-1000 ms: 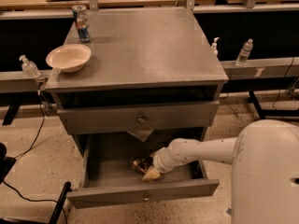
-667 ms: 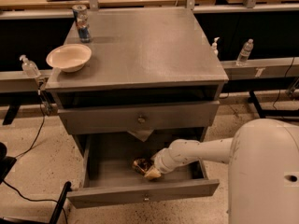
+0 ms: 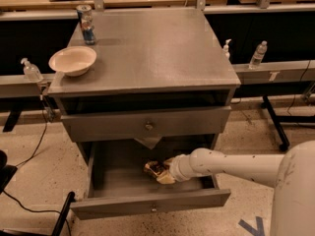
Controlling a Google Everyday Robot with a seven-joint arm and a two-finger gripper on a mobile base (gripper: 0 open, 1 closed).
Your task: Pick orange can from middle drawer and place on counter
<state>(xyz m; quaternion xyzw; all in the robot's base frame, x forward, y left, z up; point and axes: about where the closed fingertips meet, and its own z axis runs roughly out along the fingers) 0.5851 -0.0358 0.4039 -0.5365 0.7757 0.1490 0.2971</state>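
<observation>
One gripper (image 3: pixel 160 171) reaches into the open middle drawer (image 3: pixel 118 183), right against the orange can (image 3: pixel 152 167) lying near the drawer's centre; whether it clasps the can, I cannot tell. A bowl (image 3: pixel 73 60) sits on the counter's (image 3: pixel 152 48) left.

The gripper (image 3: pixel 161 173) is low in the pulled-out middle drawer (image 3: pixel 147 206). Right above it is a taller-fronted grey drawer (image 3: pixel 145 125). Higher and off to its left stands a cream bowl (image 3: pixel 73 60), with a blue, red and silver can (image 3: pixel 86 24) farther back. A clear pump bottle (image 3: pixel 32 72) sits well left of it, and a water bottle (image 3: pixel 258 55) up to its right.
</observation>
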